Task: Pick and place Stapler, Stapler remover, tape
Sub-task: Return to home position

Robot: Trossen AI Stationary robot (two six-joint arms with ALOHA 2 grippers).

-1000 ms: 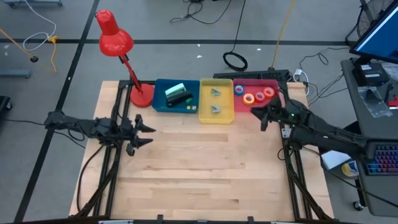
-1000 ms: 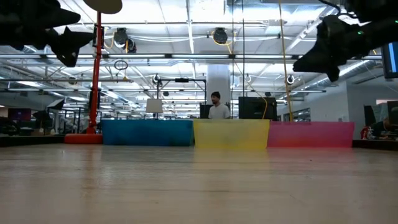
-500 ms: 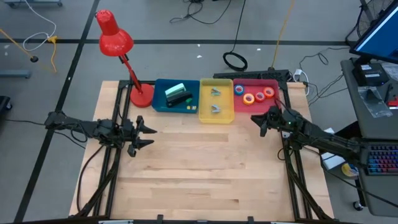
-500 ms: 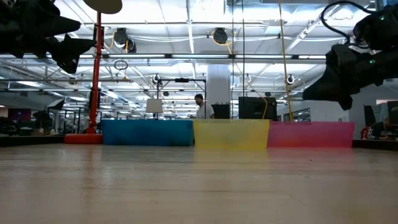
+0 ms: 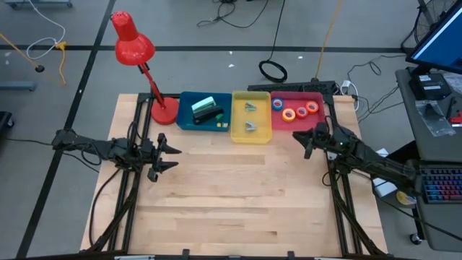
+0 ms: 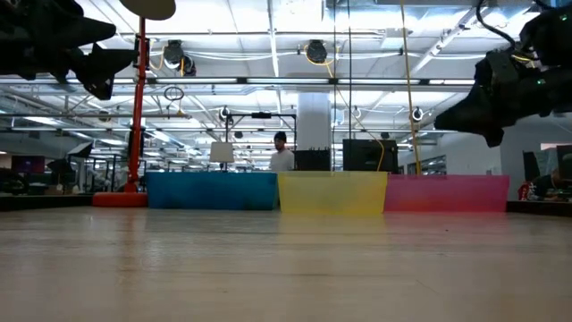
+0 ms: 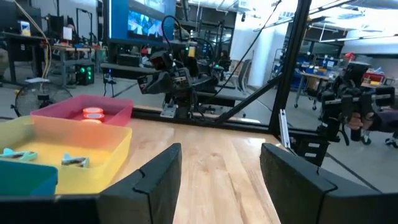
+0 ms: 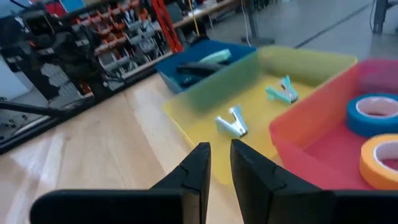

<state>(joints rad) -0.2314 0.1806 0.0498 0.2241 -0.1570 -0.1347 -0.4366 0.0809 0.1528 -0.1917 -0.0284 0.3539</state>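
Observation:
Three trays stand side by side at the table's far edge. The blue tray [image 5: 189, 115] holds the stapler [image 5: 206, 110], which lies flat on its floor. Two stapler removers [image 5: 250, 115] lie in the yellow tray [image 5: 261, 134]. The tape rolls [image 5: 294, 110] lie flat in the red tray [image 5: 317, 96]. My left gripper [image 5: 173, 157] hovers open over the table's left part, pointing level toward the right. My right gripper [image 5: 299, 137] hovers shut just in front of the red tray's near wall, with nothing between its fingers [image 8: 198, 167].
A red desk lamp [image 5: 133, 47] stands with its base [image 5: 164, 112] at the table's far left, beside the blue tray. The wooden table top [image 5: 238, 195] lies bare in front of the trays. A person walks in the room far behind the table [image 6: 281, 156].
My right gripper has sunk lower in front of the red tray and drawn back a little toward the table's right edge, its fingers staying together. A person in the room behind has walked leftward.

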